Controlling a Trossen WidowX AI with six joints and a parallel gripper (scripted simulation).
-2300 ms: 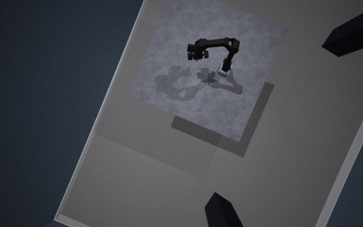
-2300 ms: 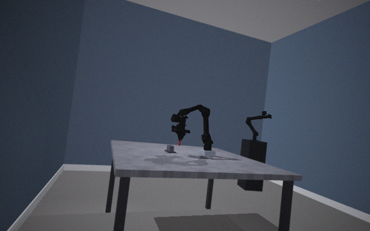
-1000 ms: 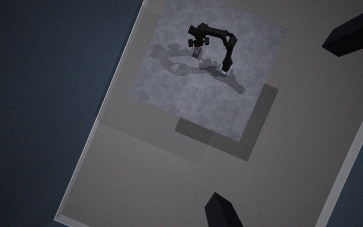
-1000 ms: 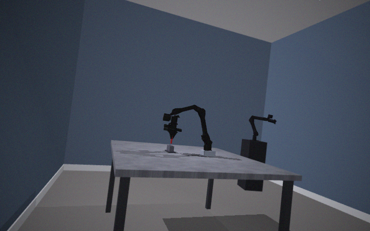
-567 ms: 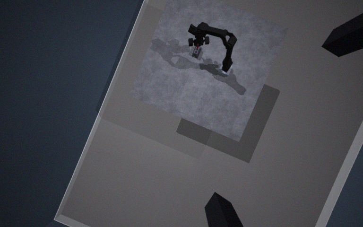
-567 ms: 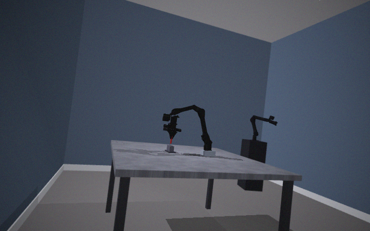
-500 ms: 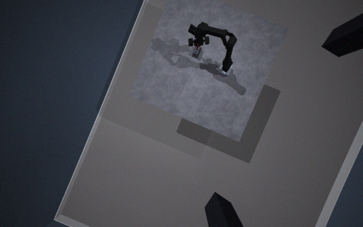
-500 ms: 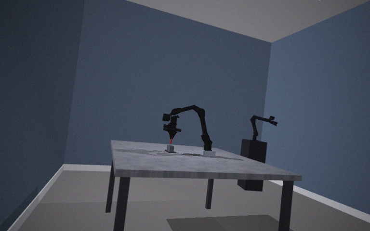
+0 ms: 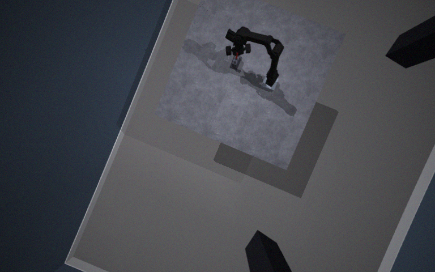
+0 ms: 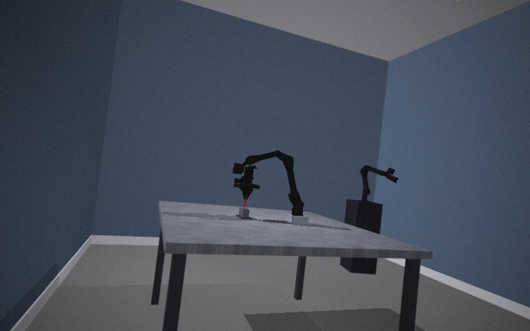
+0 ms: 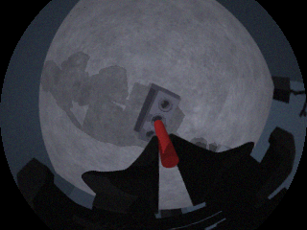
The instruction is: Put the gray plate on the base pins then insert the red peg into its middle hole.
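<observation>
One dark gripper (image 11: 168,161) stands clamped on the red peg (image 11: 165,144), whose lower tip hangs just over the gray plate (image 11: 159,110) lying on its base on the table (image 10: 273,238), though the pins and middle hole blur together and no writing shows anywhere.

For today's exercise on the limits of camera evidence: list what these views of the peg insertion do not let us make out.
- Wrist view: the red peg covers the middle hole of the gray plate, so alignment and tip depth are unclear.
- Wrist view: the end effector is a dark silhouette; its contact with the peg is hidden.
- Top and exterior views: plate too small to see pins or seating.
</observation>
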